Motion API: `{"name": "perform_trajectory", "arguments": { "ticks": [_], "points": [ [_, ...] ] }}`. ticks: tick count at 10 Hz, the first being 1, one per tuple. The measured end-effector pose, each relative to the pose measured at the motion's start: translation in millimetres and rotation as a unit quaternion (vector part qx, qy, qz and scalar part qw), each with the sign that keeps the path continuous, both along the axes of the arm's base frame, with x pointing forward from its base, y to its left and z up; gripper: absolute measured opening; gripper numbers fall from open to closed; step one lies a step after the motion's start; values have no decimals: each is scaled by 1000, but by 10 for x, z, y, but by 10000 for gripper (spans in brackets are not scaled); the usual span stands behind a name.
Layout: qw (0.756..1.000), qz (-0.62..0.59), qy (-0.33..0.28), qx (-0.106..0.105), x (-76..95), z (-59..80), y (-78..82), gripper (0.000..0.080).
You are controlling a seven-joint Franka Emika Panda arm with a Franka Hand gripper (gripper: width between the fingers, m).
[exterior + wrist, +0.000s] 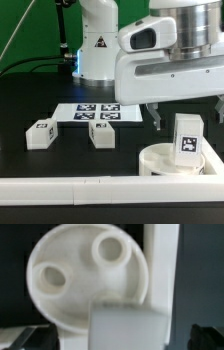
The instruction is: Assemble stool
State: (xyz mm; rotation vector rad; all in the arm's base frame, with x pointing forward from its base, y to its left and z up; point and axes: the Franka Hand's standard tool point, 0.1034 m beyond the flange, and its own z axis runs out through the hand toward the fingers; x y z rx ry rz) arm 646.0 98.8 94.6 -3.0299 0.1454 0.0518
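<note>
Exterior view: gripper [188, 121] released, jaws wide, straddling upright leg block [187, 140] standing in seat disc [165, 160] just below it; wrist view: block between the fingers, disc holes beyond; risk: off-centre closing probably tips the possibly loose block.

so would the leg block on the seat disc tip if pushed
Likely stiff: the leg block looks like rigid plastic. Standing tall and upright on the seat disc, it may tip from a sideways push, unless seated in a hole.
</note>
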Motion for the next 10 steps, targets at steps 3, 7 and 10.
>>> {"name": "perform_trajectory", "arguments": {
  "ticks": [3, 7, 10],
  "points": [
    [1000, -2, -8, 1, 27, -31, -2, 649],
    [999, -45, 3, -3, 59, -95, -46, 649],
    [997, -76, 8, -2, 54, -105, -39, 535]
  ]
}}
